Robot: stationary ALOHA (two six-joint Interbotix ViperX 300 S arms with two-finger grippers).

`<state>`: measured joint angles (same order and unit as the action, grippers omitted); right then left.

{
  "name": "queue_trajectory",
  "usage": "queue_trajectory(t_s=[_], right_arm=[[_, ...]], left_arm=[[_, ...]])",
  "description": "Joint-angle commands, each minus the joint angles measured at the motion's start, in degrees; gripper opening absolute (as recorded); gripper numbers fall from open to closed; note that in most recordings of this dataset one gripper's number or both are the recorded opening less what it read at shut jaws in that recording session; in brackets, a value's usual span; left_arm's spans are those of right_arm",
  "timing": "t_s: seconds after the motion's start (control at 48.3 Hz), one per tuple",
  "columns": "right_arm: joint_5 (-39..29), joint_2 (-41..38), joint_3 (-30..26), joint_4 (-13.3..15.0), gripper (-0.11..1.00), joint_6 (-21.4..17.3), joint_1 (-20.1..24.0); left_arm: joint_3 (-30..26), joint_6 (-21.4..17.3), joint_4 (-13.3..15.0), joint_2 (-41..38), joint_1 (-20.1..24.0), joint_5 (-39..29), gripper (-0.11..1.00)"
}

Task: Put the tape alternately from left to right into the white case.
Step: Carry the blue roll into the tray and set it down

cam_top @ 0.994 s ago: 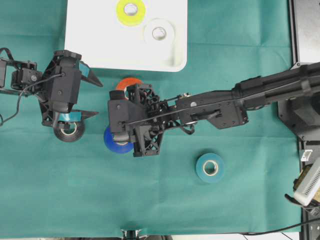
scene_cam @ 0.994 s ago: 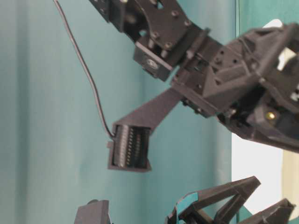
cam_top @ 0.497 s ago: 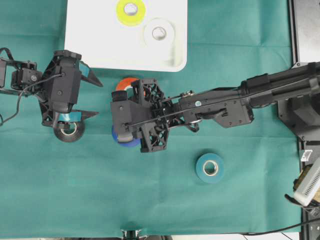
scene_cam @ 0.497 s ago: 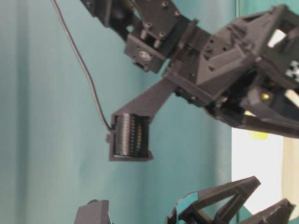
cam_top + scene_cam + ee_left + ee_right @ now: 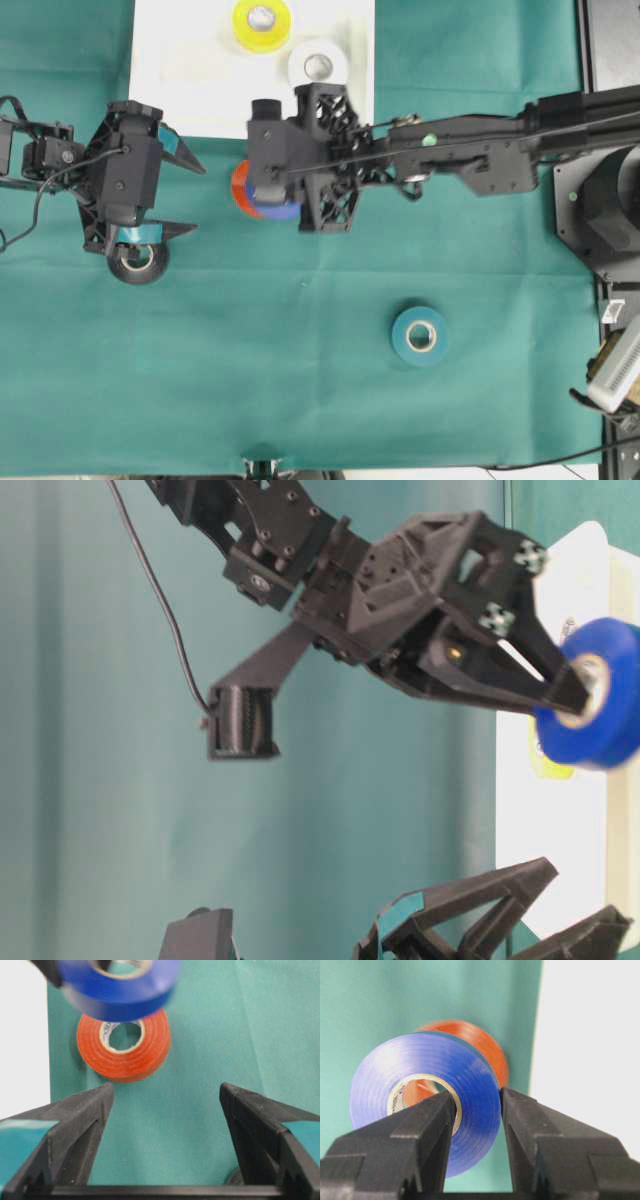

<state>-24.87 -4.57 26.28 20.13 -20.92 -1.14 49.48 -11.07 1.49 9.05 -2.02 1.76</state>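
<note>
occluded: red-orange roll (image 5: 240, 188) mostly under right gripper (image 5: 268, 190) | black roll (image 5: 137, 265) partly beneath left gripper (image 5: 178, 190) | cropped: white case (image 5: 180, 70) by top edge

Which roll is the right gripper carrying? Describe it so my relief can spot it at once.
Start at the white case at the top of the overhead view and drop to its lower edge. There the right gripper pinches the blue roll by its wall, held above the red-orange roll on the cloth. It is the only roll off the table.
</note>
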Motion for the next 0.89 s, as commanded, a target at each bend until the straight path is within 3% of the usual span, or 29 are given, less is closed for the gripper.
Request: queue_trajectory(t_s=[0.0,0.352,0.642,0.87], right_arm=[[0.18,3.16,0.26,0.79,0.03,-0.09,-2.46],[1.05,4.48,1.76,2.81,0.03,0.00,-11.43],[3.43,3.52,1.76,7.29,0.03,0.00,-18.54],[6.33,2.11,1.76,7.65,0.03,0.00,-23.99]], left_arm=[[-0.53,0.09,0.09,1.23,-0.18,0.26,0.86],[-0.53,0.09,0.09,1.14,-0.18,0.26,0.86],[-0.53,0.09,0.00,0.79,-0.18,0.26,0.86],[-0.62,0.18,0.00,0.70,-0.18,0.26,0.86]])
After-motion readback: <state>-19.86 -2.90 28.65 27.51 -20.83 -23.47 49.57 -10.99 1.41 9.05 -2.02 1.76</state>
